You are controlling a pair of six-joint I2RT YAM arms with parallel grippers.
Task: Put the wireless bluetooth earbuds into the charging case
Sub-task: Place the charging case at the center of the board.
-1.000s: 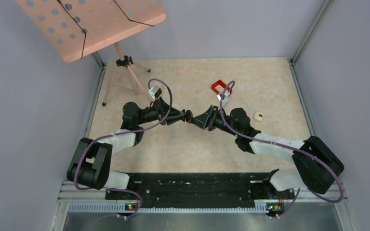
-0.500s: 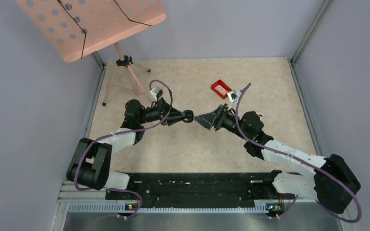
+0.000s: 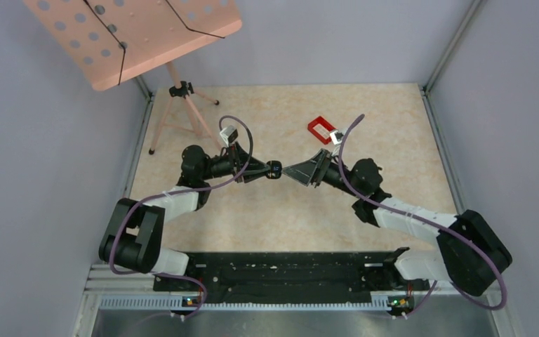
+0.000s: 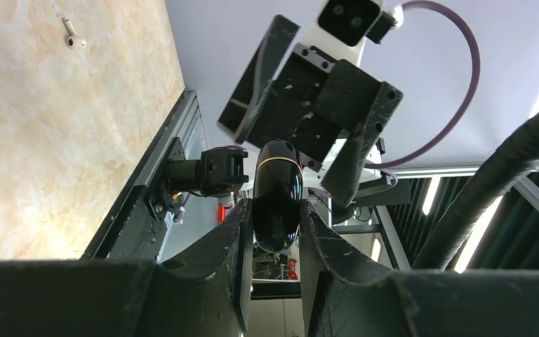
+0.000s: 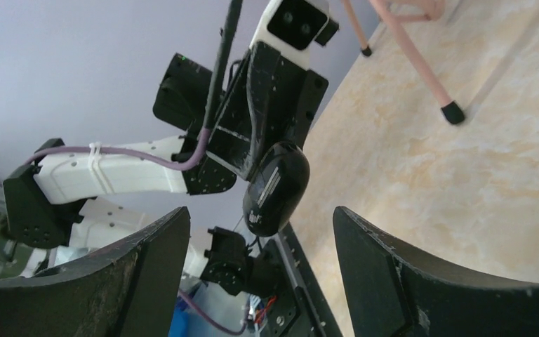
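Note:
The charging case [image 4: 277, 193], a glossy black pebble, is clamped between the fingers of my left gripper [image 4: 275, 228] and held up off the table. From above, the case [image 3: 275, 168] sits at the tip of the left gripper [image 3: 269, 169] near the table's middle. My right gripper [image 3: 289, 171] faces it from the right, a short gap away. Its jaws stand wide open and empty. In the right wrist view the case [image 5: 277, 186] hangs ahead of the right gripper [image 5: 260, 223], not between its fingers [image 5: 386, 267]. One pale earbud [image 4: 72, 40] lies on the table.
A red rectangular tray [image 3: 321, 129] lies on the table behind the right gripper. A pink music stand [image 3: 133, 35] rises at the back left, with its tripod legs [image 3: 182, 119] on the table. Grey walls close in both sides.
My right gripper has opened wide and risen a little. The right arm's elbow swung outward. The left gripper keeps its hold on the case.

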